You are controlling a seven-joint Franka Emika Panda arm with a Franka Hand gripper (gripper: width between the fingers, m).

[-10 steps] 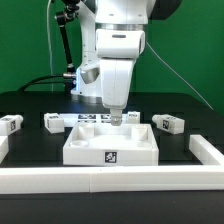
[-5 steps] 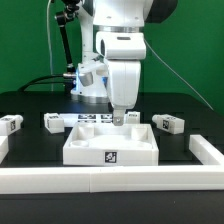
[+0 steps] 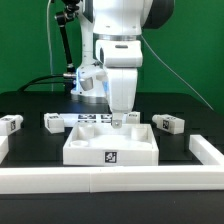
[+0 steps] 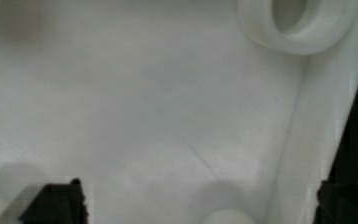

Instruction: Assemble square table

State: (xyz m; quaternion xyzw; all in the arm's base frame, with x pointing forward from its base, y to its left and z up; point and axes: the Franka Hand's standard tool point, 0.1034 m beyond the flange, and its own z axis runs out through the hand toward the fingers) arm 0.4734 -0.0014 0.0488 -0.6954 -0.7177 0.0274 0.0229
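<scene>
Near the exterior view's centre, gripper hangs jaws apart over tagged square table.

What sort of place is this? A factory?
More likely a robotics lab bench: one arm stands alone over a black table fenced by a white wall, with a green curtain behind, and the white slab carries printed tags.

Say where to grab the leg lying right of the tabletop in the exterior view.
Probably from above, fingers across the short width of the leg near its middle: it lies flat, apart from the tabletop, long sides free.
</scene>
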